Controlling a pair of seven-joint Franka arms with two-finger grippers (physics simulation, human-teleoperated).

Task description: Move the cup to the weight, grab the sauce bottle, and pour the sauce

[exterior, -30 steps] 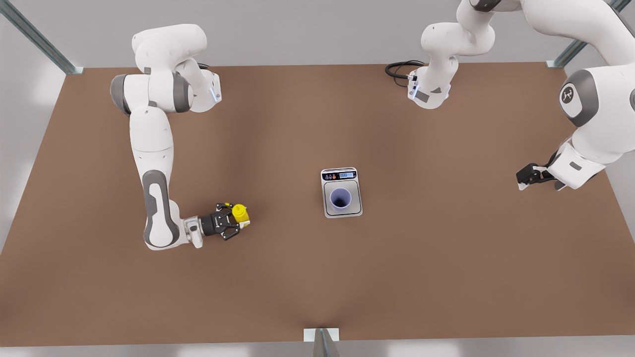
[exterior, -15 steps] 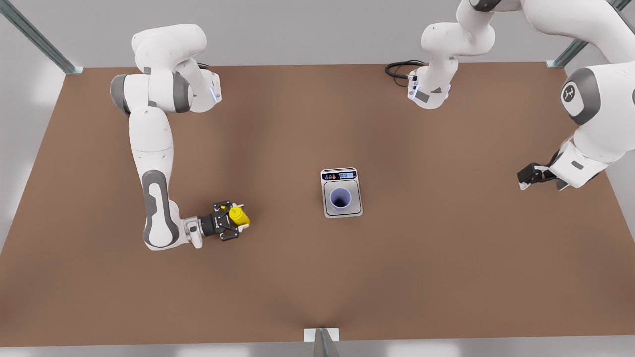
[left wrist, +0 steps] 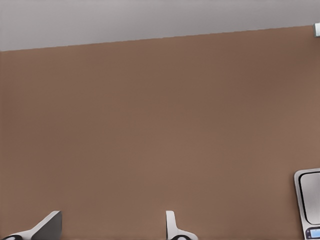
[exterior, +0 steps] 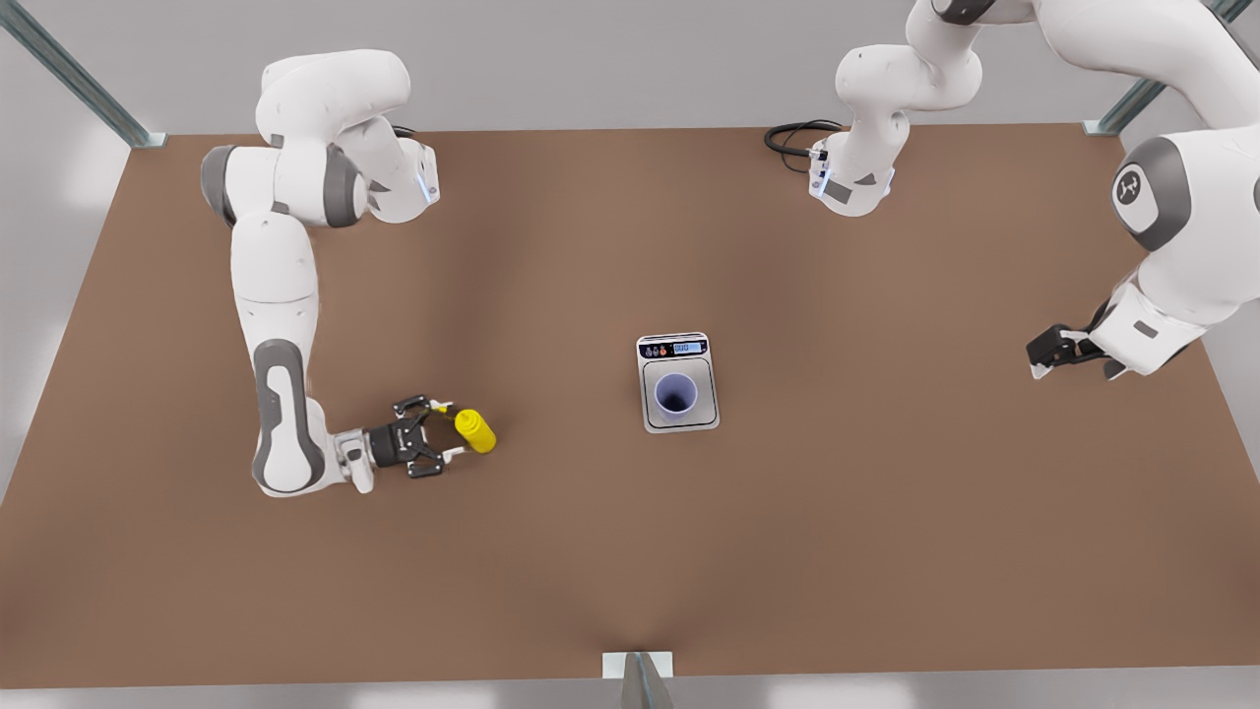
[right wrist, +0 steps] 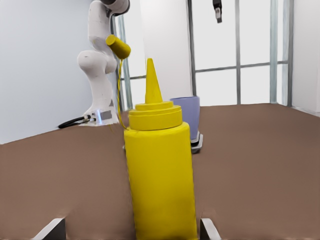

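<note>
Sauce bottle (exterior: 475,430) stands upright on the brown bench (exterior: 886,512), its base cut off in the right wrist view. The right end effector (exterior: 440,434) has backed away, fingers spread, bottle released. Lavender cup (exterior: 676,394) sits on the silver weight (exterior: 677,418). The left end effector (exterior: 1036,360) waits, apparently spread.

Front view high overhead, looking steeply down on the whole brown table (exterior: 886,551) and both arms, right wrist view low at tabletop height, close behind the upright sauce bottle (right wrist: 160,185), facing the cup (right wrist: 186,117), left wrist view angled down at bare table, weight (left wrist: 309,202) at its edge, shared with both others
</note>
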